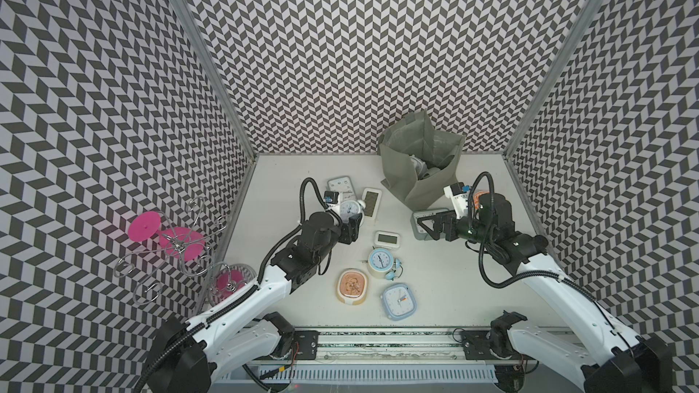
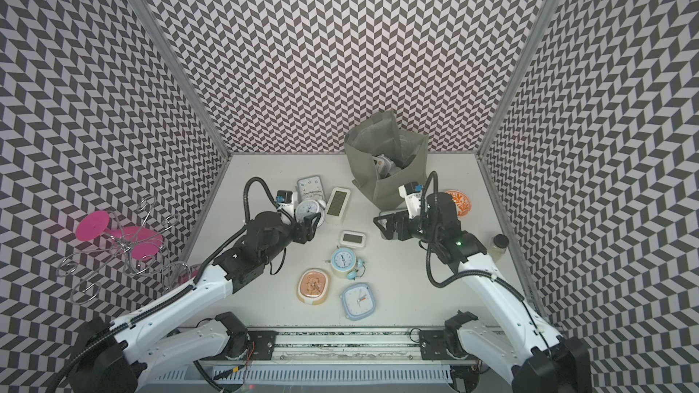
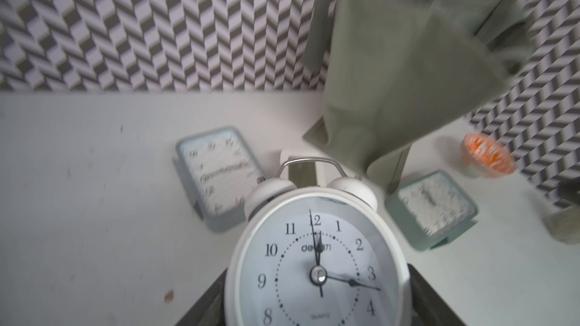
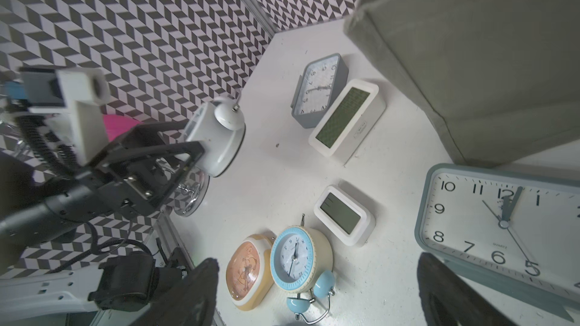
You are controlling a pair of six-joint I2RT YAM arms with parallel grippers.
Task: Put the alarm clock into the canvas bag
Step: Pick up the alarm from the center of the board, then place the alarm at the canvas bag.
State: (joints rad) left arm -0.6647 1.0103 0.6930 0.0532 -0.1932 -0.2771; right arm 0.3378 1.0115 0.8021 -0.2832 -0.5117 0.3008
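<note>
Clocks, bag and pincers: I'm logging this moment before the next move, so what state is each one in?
Left pincer, closed on the white twin-bell clock.
Right pincer, open and empty, over the grey square clock.
Canvas bag, upright, mouth open, items already inside.
Blue twin-bell clock, lying face up, untouched.
Orange-faced clock, lying face up, untouched.

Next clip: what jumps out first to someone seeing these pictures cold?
The black-and-white chevron walls enclose everything. Then the left gripper, clamped on a white twin-bell alarm clock at the left of the table, and the tall grey-green canvas bag standing at the back right.
</note>
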